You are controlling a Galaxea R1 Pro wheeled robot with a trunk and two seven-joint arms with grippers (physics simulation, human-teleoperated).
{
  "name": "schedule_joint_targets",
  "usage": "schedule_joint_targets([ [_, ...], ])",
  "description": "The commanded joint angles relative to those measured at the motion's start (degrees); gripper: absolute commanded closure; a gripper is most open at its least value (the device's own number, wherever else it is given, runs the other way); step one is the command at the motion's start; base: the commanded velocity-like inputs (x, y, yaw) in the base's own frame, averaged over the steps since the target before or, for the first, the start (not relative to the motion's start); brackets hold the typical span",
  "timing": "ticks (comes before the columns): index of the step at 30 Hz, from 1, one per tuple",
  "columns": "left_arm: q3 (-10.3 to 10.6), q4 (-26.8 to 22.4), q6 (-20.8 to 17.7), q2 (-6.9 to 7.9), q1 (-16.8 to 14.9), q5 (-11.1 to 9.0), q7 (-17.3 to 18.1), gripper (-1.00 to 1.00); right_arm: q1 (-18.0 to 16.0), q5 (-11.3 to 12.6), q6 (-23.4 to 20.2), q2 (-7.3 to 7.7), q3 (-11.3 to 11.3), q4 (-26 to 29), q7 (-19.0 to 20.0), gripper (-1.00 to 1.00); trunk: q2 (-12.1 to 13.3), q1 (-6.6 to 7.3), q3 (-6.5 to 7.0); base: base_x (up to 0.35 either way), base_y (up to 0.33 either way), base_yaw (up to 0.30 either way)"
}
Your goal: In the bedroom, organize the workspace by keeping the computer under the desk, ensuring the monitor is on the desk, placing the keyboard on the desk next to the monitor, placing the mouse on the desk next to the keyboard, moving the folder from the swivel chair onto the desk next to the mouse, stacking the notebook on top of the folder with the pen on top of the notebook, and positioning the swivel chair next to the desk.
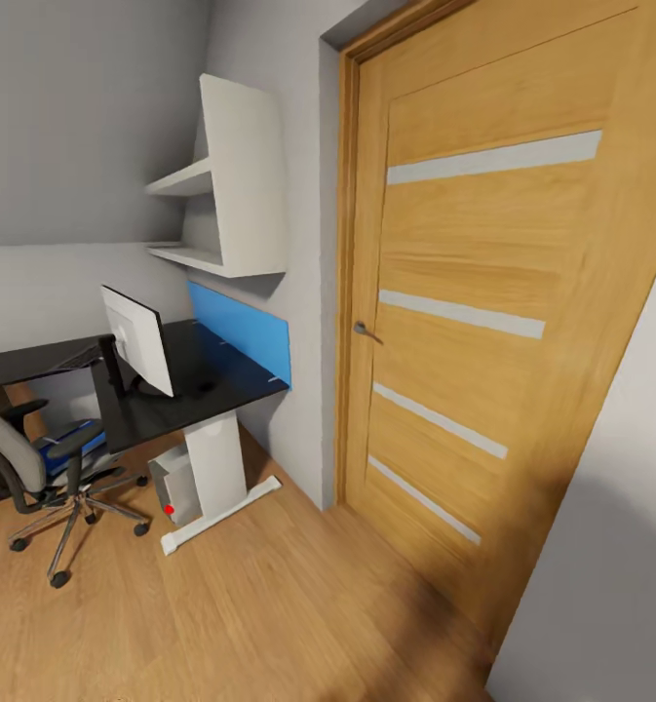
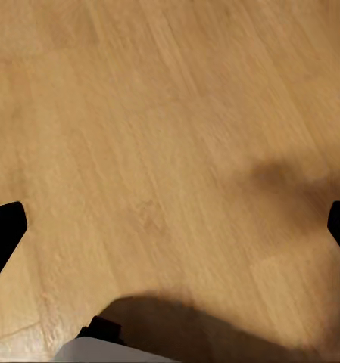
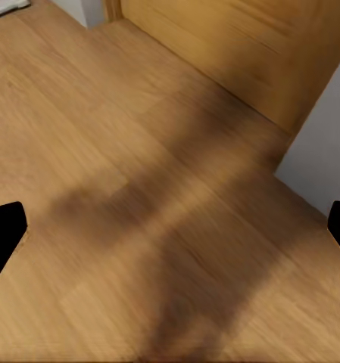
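Observation:
The desk (image 1: pixel 220 375), glossy black on white legs, stands at the left of the head view. The monitor (image 1: pixel 137 341) stands upright on it, its pale back towards me. Under the desk, beside a white leg, sits the light grey computer (image 1: pixel 174 487) with a red dot low on its front. The swivel chair (image 1: pixel 11 453) is at the desk's near side, and the blue folder (image 1: pixel 69 444) lies on its seat. Keyboard, mouse, notebook and pen are out of view. My left gripper (image 2: pixel 170 227) and right gripper (image 3: pixel 170 234) both hang open over the wooden floor, holding nothing.
A tall wooden door (image 1: pixel 483 292) with pale stripes is shut on the right of the head view. White wall shelves (image 1: pixel 235 195) and a blue panel (image 1: pixel 245 331) sit above the desk's far end. A grey wall (image 1: pixel 610 546) is close on the right. Wooden floor (image 1: pixel 269 604) lies between me and the desk.

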State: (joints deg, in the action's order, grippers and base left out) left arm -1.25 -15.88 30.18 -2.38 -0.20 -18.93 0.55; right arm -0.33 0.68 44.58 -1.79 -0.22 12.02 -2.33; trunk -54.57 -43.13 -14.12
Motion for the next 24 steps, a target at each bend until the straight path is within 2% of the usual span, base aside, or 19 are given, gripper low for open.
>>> schedule_joint_targets([
  [1, -0.2, 0.0, 0.1, -0.02, 0.0, -0.9, 0.1, -1.0, 0.0, 0.1, 0.1, -0.2, 0.0, 0.7, -0.1, -1.0, 0.4, 0.22, 0.12, 0.0, 0.0, 0.286],
  [3, -0.2, -0.5, 0.0, 0.18, -0.2, -2.8, 0.0, -1.0, -0.2, 0.1, 0.1, -0.86, 0.0, 3.7, -0.2, -1.0, 1.2, 0.66, 0.48, 0.0, 0.0, 0.287],
  [4, -0.2, -0.9, 0.0, 0.3, -0.3, -3.0, -0.1, -1.0, -0.3, 0.1, 0.1, -1.05, 0.0, 4.5, -0.3, -1.0, 1.6, 0.88, 0.66, 0.0, 0.0, 0.287],
  [5, -0.2, -3.5, -0.1, 0.66, -1.1, -3.6, -0.1, -1.0, -0.9, 0.1, 0.1, -1.73, 0.0, 6.6, -0.3, -1.0, 2.0, 1.1, 0.83, 0.0, 0.0, 0.287],
  [9, -0.3, -11.6, -1.1, 1.56, -2.5, -4.1, -0.3, -1.0, -4.3, 0.2, -0.2, -2.8, 0.0, 8.1, -0.4, -1.0, 3.6, 1.98, 1.55, 0.0, 0.0, 0.287],
  [11, -0.3, -14.2, -3.8, 2.75, -2.7, -4.3, -0.3, -1.0, -6.3, 0.3, -0.8, -2.96, 0.0, 7.4, -0.5, -1.0, 4.4, 2.42, 1.91, 0.0, 0.0, 0.288],
  [13, -0.3, -15.1, -8.6, 4.05, -2.8, -4.5, -0.1, -1.0, -7.9, 0.3, -1.5, -2.87, -0.1, 5.7, -0.5, -1.0, 5.2, 2.85, 2.27, 0.0, 0.0, 0.288],
  [14, -0.3, -15.0, -12.4, 4.54, -2.9, -4.5, 0.0, -1.0, -8.9, 0.4, -1.9, -2.71, -0.1, 4.1, -0.5, -1.0, 5.6, 3.07, 2.45, 0.0, 0.0, 0.288],
  [16, -0.3, -14.1, -17.6, 4.87, -2.9, -4.3, 0.1, -1.0, -10.2, 0.4, -2.2, -2.55, -0.2, 1.6, -1.5, -1.0, 6.4, 3.51, 2.81, 0.0, 0.0, 0.288],
  [18, -0.2, -13.6, -19.0, 4.94, -2.9, -4.3, 0.1, -1.0, -10.7, 0.5, -2.4, -2.51, -0.2, 0.7, -3.3, -1.0, 7.2, 3.95, 3.17, 0.0, 0.0, 0.288],
  [21, -0.5, -13.3, -18.5, 5.14, -3.0, -4.4, 0.1, -1.0, -11.0, 0.5, -2.6, -2.51, -0.2, -0.1, -5.3, -1.0, 8.4, 4.61, 3.71, 0.0, 0.0, 0.288],
  [24, -0.7, -13.2, -13.1, 5.37, -3.0, -4.4, 0.0, -1.0, -11.1, 0.6, -2.5, -2.61, -0.2, -0.4, -6.1, -1.0, 9.2, 5.05, 4.07, 0.0, 0.0, 0.288],
])
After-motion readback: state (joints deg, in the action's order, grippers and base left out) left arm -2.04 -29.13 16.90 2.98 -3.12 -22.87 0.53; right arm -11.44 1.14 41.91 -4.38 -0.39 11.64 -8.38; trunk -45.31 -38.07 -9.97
